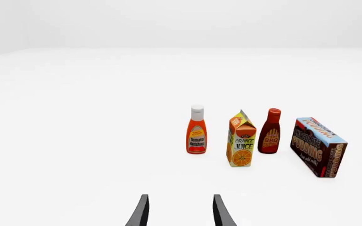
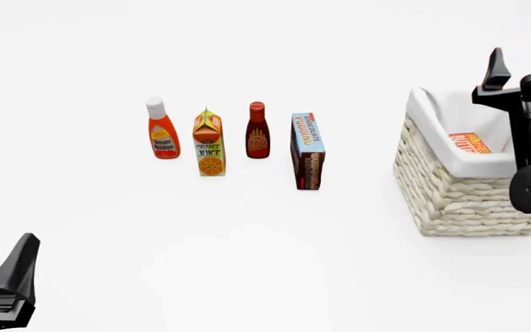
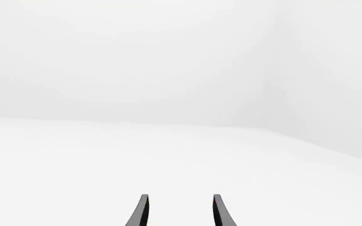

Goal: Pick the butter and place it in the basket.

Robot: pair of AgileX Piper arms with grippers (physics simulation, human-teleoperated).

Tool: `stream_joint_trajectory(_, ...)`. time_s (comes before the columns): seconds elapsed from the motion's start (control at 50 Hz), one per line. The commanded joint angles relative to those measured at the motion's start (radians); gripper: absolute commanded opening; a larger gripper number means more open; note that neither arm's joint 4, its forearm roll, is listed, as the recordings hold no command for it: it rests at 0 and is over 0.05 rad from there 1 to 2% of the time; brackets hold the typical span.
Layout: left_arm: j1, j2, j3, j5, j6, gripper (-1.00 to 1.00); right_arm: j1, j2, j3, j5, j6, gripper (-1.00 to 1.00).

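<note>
My right jaws (image 2: 527,69) stand apart and empty, raised over the far side of the large cream-white woven wicker basket (image 2: 450,197). Just below them, the red-orange butter box (image 2: 469,143) lies inside on the white lining. My left jaws (image 1: 179,211) are likewise apart, holding nothing, low over the white bench (image 2: 247,249), well short of the upright brown and light-blue pudding box (image 2: 308,151).

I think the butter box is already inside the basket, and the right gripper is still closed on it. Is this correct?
Not entirely. The butter does lie inside the basket, as the front view shows, but the right gripper is open and holds nothing: the right wrist view shows its fingers apart with only empty space between them.
</note>
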State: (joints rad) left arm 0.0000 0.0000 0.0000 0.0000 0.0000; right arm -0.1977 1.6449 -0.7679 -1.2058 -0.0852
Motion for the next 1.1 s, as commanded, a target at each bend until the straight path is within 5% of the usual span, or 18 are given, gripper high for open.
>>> stream_joint_trajectory(0.02,0.0,0.0,0.0,0.0,0.0,1.0,-0.001,-0.007,-0.004,0.005,0.012,1.0)
stream_joint_trajectory(0.36,0.0,0.0,0.0,0.0,0.0,1.0,-0.012,-0.035,0.008,0.02,0.022,1.0)
stream_joint_trajectory(0.58,0.0,0.0,0.0,0.0,0.0,1.0,-0.028,-0.155,0.014,0.115,0.074,1.0)
stream_joint_trajectory(0.6,0.0,0.0,0.0,0.0,0.0,1.0,-0.051,-0.2,0.015,0.156,0.116,1.0)
stream_joint_trajectory(0.76,0.0,0.0,0.0,0.0,0.0,1.0,-0.087,-0.354,0.039,0.26,0.197,1.0)
stream_joint_trajectory(0.8,0.0,0.0,0.0,0.0,0.0,1.0,-0.071,-0.45,0.108,0.217,0.231,1.0)
stream_joint_trajectory(0.86,0.0,0.0,0.0,0.0,0.0,1.0,-0.065,-0.618,0.219,0.185,0.328,1.0)
stream_joint_trajectory(0.88,0.0,0.0,0.0,0.0,0.0,1.0,-0.15,-0.716,0.299,0.169,0.466,1.0)
stream_joint_trajectory(0.9,0.0,0.0,0.0,0.0,0.0,1.0,-0.227,-0.786,0.333,0.215,0.54,1.0)
stream_joint_trajectory(0.92,0.0,0.0,0.0,0.0,0.0,1.0,-0.206,-0.815,0.354,0.203,0.562,1.0)
stream_joint_trajectory(0.96,0.0,0.0,0.0,0.0,0.0,1.0,-0.045,-0.875,0.367,0.216,0.45,1.0)
stream_joint_trajectory(0.98,0.0,0.0,0.0,0.0,0.0,1.0,0.016,-0.912,0.381,0.24,0.443,1.0)
stream_joint_trajectory(1.02,0.0,0.0,0.0,0.0,0.0,1.0,-0.009,-0.985,0.423,0.261,0.502,1.0)
stream_joint_trajectory(1.04,0.0,0.0,0.0,0.0,0.0,1.0,0.045,-1.045,0.474,0.222,0.482,1.0)
stream_joint_trajectory(1.08,0.0,0.0,0.0,0.0,0.0,1.0,0.158,-1.161,0.609,0.033,0.348,1.0)
stream_joint_trajectory(1.1,0.0,0.0,0.0,0.0,0.0,1.0,0.149,-1.314,0.705,-0.013,0.354,1.0)
